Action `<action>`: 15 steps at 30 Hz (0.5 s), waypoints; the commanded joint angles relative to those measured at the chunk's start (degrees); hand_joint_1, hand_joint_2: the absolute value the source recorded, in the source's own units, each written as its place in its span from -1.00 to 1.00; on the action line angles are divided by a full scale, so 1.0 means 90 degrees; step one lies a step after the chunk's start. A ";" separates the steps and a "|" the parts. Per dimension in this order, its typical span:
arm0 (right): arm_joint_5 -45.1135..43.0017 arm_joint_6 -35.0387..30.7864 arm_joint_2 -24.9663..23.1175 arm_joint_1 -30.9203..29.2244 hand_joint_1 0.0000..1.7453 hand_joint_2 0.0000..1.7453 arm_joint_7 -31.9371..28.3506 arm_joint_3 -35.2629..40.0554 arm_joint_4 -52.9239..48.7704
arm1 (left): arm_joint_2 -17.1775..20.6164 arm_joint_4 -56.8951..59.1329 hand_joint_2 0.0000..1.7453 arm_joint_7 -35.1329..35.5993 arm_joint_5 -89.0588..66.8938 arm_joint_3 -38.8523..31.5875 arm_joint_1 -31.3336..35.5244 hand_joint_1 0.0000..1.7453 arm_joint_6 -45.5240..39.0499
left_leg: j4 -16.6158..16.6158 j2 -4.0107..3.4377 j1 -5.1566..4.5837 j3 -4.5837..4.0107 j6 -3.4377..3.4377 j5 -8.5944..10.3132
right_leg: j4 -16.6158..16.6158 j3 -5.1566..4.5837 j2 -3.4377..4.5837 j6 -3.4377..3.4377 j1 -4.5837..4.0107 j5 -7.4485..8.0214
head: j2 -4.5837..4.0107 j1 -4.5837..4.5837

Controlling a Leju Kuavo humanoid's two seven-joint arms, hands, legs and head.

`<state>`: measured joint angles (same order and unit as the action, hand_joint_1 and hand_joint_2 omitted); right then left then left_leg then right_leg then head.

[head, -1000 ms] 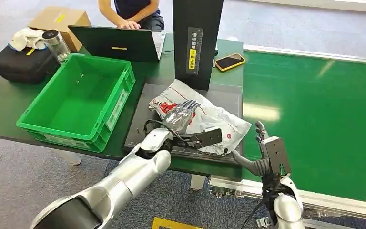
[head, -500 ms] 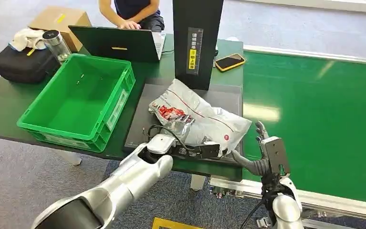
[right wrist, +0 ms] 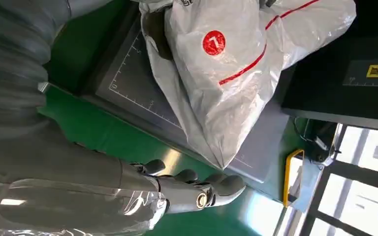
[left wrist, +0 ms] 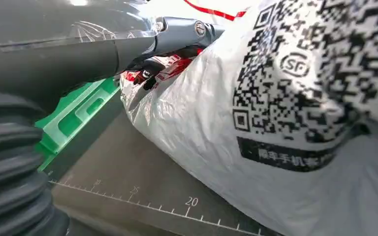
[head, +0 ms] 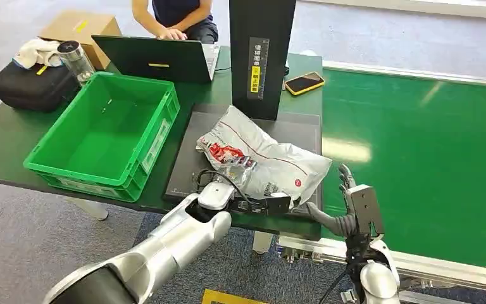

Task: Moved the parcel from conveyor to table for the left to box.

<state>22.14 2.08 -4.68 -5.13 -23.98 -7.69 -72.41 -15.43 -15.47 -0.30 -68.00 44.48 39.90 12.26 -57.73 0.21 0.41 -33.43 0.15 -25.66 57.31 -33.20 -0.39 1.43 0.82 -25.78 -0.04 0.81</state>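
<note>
The parcel (head: 272, 158) — a white plastic mailer with red stripes and a printed code label — lies on the dark mat (head: 190, 158) on the bench (head: 12, 139), just in front of the tall black post (head: 259, 50). It sits to the right of the green crate (head: 101, 126), apart from it, and its right end reaches towards the mat's edge near the conveyor (head: 417, 158).

The left hand (head: 237, 170) is at the parcel's near-left corner, fingers (left wrist: 150, 78) pushed into the crumpled plastic; in the left wrist view a long finger reaches to the bag with dark fingertips curled by the red print. It looks like a hold on the parcel, though the plastic hides much of the hand.

The right hand (head: 345, 206) is at the near edge of the conveyor, beside the bench corner, not touching the parcel. In the right wrist view its fingers (right wrist: 216, 184) are stretched out and apart, with nothing in them — the parcel's corner points at them from just beyond.

Farther back on the bench are a laptop (head: 155, 58), a phone (head: 304, 82) in a yellow case, a black bag (head: 28, 85) and a bottle (head: 76, 60). A person (head: 177, 16) sits behind the laptop.
</note>
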 commanded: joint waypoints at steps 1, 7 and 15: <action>0.0025 0.0036 -0.0149 -0.0006 -1.00 1.00 0.0058 -0.0167 -0.0030 | 0.0146 0.0323 1.00 0.0083 0.0082 -0.0118 -0.0073 0.42 -0.0192 | 0.0010 -0.0015 0.0001 0.0014 -0.0003 0.0000 | -0.0009 0.0009 0.0015 -0.0008 -0.0002 0.0004 | 0.0000 0.0000; 0.0025 0.0036 -0.0149 -0.0006 -1.00 1.00 0.0058 -0.0167 -0.0030 | 0.0146 0.0323 1.00 0.0083 0.0082 -0.0118 -0.0073 0.42 -0.0192 | 0.0010 -0.0014 0.0000 0.0022 -0.0002 0.0007 | -0.0007 0.0021 0.0014 -0.0007 -0.0001 0.0010 | 0.0002 0.0005; 0.0023 0.0064 -0.0131 -0.0017 -1.00 1.00 0.0088 -0.0150 -0.0016 | 0.0150 0.0329 1.00 0.0037 0.0092 -0.0180 -0.0102 1.00 -0.0361 | 0.0016 -0.0019 -0.0001 0.0037 -0.0001 0.0009 | -0.0012 0.0027 0.0019 -0.0013 -0.0001 0.0017 | 0.0002 0.0000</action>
<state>22.16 2.23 -4.72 -4.74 -23.61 -7.78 -73.29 -15.23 -15.47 0.31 -67.43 44.22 39.67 9.16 -57.71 0.21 0.41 -33.23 0.17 -25.55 57.30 -33.02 -0.38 1.39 0.82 -25.63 -0.02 0.81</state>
